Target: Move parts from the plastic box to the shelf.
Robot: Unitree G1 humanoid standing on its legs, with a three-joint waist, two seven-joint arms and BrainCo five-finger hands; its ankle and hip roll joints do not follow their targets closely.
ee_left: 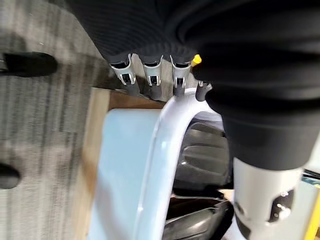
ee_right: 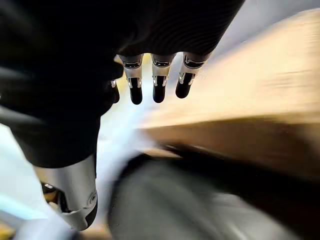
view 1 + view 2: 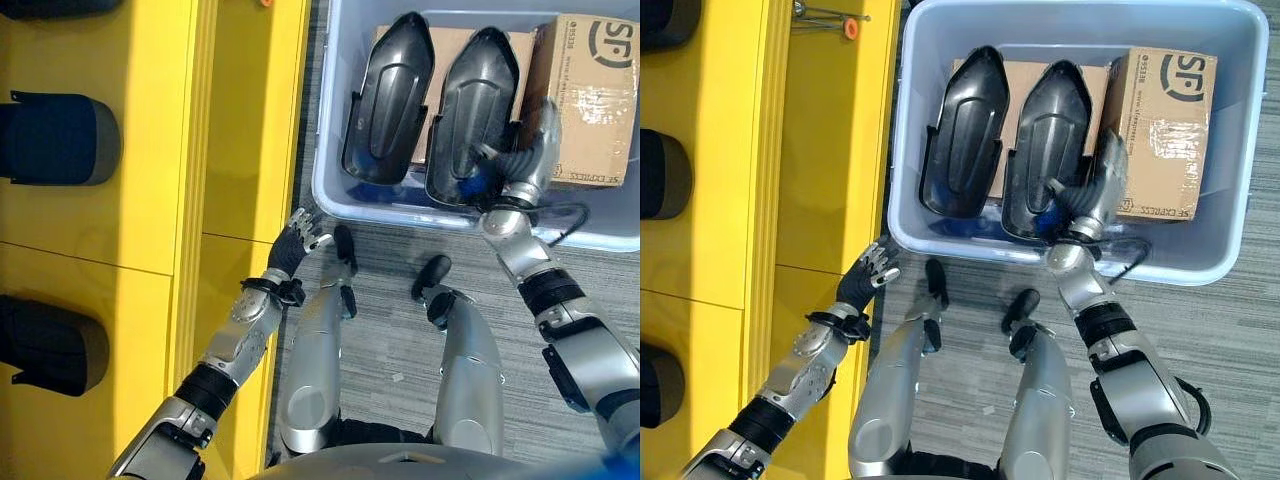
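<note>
Parts first: you have two dark moulded parts standing side by side in the plastic box [image 3: 1230,262], one on the robot's left [image 3: 962,130] and one on its right [image 3: 1048,140], both leaning back against a flat piece of cardboard [image 3: 1012,85]. A taped cardboard carton [image 3: 1165,125] sits just beside the right-hand part, filling that corner of the box. Your right hand [image 3: 1102,178] is above the right-hand part and the carton's edge; in its wrist view the fingers [image 2: 159,82] hang straight and loose in a row, curled round nothing (whether they actually touch the part, you cannot tell). Your left hand [image 3: 866,275] hovers outside the box, between its near left corner and the yellow shelf [image 3: 830,150], above the grey carpet [image 3: 1230,340]; its fingers are relaxed and slightly spread, holding nothing, and from the left wrist the box's pale rim [image 1: 165,145] shows just past the fingertips. Over on the shelf, dark parts [image 3: 55,138] already lie along its far left side, another one [image 3: 50,345] nearer to you.
</note>
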